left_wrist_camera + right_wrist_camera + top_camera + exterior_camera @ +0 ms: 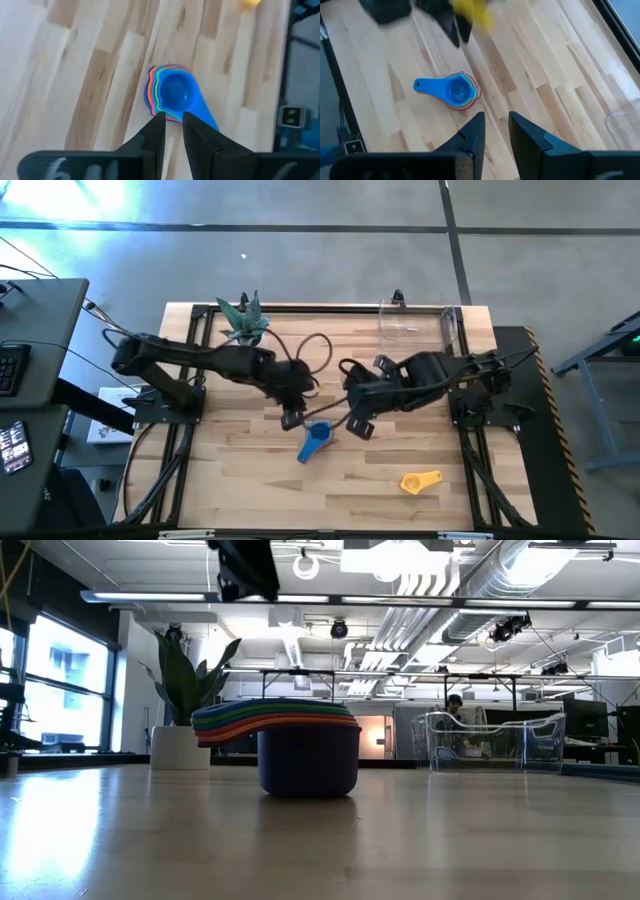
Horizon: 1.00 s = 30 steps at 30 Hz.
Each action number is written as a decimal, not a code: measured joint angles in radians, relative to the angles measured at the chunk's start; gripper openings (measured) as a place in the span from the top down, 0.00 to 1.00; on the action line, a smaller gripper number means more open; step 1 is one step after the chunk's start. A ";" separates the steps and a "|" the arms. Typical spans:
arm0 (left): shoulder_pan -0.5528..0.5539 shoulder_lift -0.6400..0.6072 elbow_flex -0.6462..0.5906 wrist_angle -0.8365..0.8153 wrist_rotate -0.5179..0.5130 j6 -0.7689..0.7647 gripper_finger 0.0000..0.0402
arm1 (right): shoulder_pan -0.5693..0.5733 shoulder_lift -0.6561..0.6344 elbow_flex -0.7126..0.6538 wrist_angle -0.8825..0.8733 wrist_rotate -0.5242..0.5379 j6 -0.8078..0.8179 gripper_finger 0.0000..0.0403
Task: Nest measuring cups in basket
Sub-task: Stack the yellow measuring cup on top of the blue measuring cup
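Stack point(313, 442): you have most cups nested into one pile, blue on top, standing on the table at centre of the high view, slightly below the middle.
Yellow cup point(421, 481): lies alone at lower right of the high view, well apart from the stack; not yet nested.
Basket point(420, 322): sits at the upper right table edge, apparently empty; no cup is in it.
Left gripper point(292, 418): hovers just above the stack, fingers narrowly parted, holding nothing.
Right gripper point(358, 426): hangs just right of the stack, fingers slightly apart, empty.
Done, in my judgement: nesting, bar one cup.
Left for you: add the yellow cup, then move the whole set into the basket.
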 joint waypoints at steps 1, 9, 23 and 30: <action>0.000 -0.021 0.000 0.007 -0.002 -0.008 0.86 | 0.007 0.000 0.000 0.001 0.002 0.000 0.81; 0.001 -0.177 0.000 0.025 -0.015 -0.069 0.86 | 0.050 -0.044 -0.224 0.000 -0.038 -0.015 0.81; 0.018 -0.236 0.000 0.040 -0.111 -0.072 0.86 | 0.127 -0.286 -0.856 0.259 -0.223 0.083 0.81; 0.023 -0.231 -0.001 0.040 -0.115 -0.120 0.86 | 0.194 -0.401 -1.130 0.442 -0.322 0.148 0.81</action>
